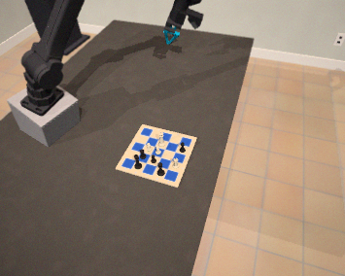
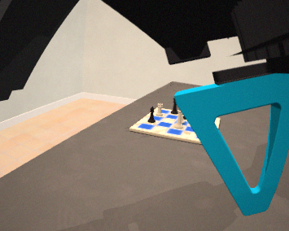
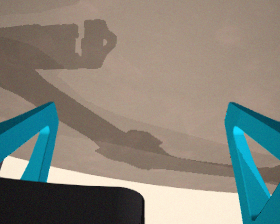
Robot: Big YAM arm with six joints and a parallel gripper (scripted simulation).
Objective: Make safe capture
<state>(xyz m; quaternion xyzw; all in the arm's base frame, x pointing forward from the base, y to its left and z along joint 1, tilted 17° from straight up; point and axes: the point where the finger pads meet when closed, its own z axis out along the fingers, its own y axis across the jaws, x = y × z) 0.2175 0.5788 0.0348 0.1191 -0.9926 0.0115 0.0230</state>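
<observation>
Wide blue triangular jaws, possibly plastic.

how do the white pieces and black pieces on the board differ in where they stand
In the top view the white pieces are pale and cluster mostly toward the board's far side, nearer the gripper. The black pieces are dark and sit mostly along the near side. Both groups stand upright on the chessboard, far from the open gripper.
</observation>
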